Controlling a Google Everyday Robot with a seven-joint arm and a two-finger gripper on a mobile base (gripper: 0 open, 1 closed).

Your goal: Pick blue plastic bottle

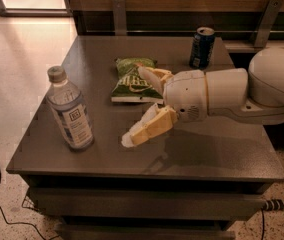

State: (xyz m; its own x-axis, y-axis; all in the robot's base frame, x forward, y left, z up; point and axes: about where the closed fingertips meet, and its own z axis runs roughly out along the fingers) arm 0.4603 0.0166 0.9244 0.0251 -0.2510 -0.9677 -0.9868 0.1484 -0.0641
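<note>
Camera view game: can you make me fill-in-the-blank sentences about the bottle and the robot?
The tall clear plastic bottle with a grey cap stands ___ on the dark table.
The robot's white tool, over the table beside the bottle, is ___ and empty.
The flat chip bag behind the tool is coloured ___.
Missing words: upright; open; green.

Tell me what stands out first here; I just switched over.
The white arm reaches in from the right, its gripper open over the middle of the grey table. The blue plastic bottle stands upright near the front left edge, apart from the gripper. Behind are a green chip bag and a dark blue can.
</note>
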